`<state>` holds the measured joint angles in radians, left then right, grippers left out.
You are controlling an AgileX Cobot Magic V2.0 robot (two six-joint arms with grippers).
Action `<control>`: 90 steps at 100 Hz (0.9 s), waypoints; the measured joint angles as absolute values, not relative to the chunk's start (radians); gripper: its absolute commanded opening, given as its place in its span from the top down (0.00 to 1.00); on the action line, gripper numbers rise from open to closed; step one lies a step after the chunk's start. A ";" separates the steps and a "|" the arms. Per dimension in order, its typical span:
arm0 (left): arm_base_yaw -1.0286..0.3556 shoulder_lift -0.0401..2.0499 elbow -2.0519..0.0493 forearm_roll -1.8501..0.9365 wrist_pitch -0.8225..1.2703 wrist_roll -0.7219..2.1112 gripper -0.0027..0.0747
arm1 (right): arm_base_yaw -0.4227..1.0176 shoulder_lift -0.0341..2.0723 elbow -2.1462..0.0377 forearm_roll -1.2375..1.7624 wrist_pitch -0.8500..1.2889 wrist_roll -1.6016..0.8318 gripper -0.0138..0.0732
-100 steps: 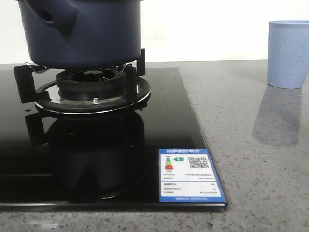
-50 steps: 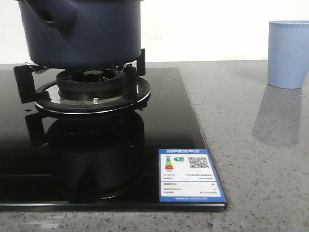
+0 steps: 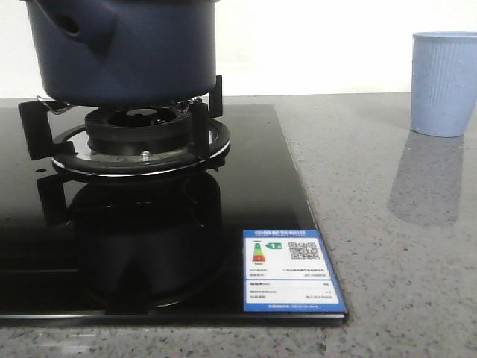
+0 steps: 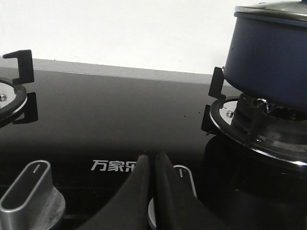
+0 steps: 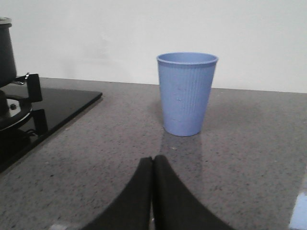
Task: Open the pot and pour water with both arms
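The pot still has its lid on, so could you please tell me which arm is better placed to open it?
Probably the left. Its tool, shut and empty, sits at the stove's front edge with the pot near, while the right tool, also shut, faces the cup.

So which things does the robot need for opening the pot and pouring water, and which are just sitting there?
Needed for the job:
- pot on the burner
- blue cup, likely for the water
- left gripper and right gripper, both shut and empty

Just sitting there:
- stove knobs
- energy label sticker
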<state>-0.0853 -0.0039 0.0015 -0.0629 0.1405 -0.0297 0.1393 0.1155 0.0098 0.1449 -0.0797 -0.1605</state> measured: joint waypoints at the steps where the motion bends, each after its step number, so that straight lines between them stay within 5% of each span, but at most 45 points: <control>1: -0.085 -0.004 0.002 -0.063 0.141 -0.030 0.99 | 0.136 0.113 0.010 0.147 -0.086 -0.161 0.91; 45: -0.085 -0.004 0.002 -0.063 0.141 -0.030 0.99 | 0.041 -0.009 0.010 0.059 0.139 -0.121 0.91; 90: -0.085 -0.004 0.002 -0.063 0.141 -0.030 0.99 | 0.041 -0.009 0.010 0.012 0.128 -0.117 0.91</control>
